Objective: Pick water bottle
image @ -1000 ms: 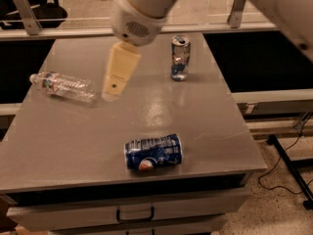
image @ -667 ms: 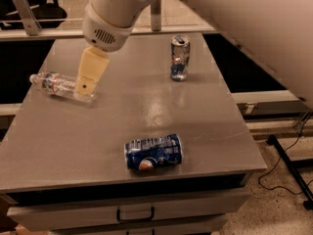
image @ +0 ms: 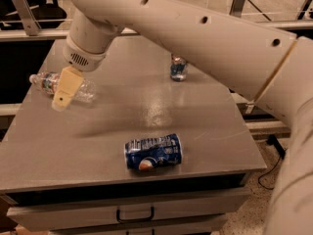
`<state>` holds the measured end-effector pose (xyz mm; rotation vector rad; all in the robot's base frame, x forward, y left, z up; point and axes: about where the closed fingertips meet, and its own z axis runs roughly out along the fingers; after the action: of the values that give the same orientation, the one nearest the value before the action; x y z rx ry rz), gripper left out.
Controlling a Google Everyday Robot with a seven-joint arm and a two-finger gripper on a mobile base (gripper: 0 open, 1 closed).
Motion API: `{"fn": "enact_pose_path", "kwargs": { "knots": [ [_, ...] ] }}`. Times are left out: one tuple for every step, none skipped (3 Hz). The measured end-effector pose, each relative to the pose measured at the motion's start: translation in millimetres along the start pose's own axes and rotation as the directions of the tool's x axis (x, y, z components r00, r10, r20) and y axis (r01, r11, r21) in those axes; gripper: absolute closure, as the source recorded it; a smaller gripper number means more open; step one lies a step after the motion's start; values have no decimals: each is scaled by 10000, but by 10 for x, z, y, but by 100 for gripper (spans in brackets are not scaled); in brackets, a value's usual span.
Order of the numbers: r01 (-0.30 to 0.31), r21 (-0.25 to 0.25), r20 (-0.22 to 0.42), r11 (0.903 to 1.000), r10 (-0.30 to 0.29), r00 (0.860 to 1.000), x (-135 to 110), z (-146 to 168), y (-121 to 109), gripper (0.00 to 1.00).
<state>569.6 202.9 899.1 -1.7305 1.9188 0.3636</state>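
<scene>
The water bottle (image: pixel 49 83) lies on its side at the far left of the grey table (image: pixel 195 116), white cap toward the left edge, blue-and-red label band near the cap. My gripper (image: pixel 66 89) hangs on the white arm right over the bottle's middle, its tan fingers (image: pixel 67 87) pointing down and covering part of the clear ribbed body. The bottle's right end shows past the fingers.
A dark blue Pepsi can (image: pixel 153 152) lies on its side near the table's front edge. A silver-and-blue can (image: pixel 178 67) stands upright at the back, partly hidden by my arm. Drawers sit under the table front. A cable lies on the floor at right.
My gripper has moved left across the table, from its middle to over the water bottle. The bottle and both cans have not moved.
</scene>
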Motion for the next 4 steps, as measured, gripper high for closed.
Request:
{"fn": "enact_pose_path", "kwargs": {
  "knots": [
    [-591, -189, 193, 9981, 595, 9980, 29, 315, 8, 0],
    [-970, -321, 566, 9948, 987, 9935, 18, 512, -30, 17],
    [-1243, -298, 947, 9918, 1266, 9874, 27, 545, -88, 40],
    [-1400, -143, 1330, 9901, 1406, 9811, 28, 447, -127, 64]
  ]
}}
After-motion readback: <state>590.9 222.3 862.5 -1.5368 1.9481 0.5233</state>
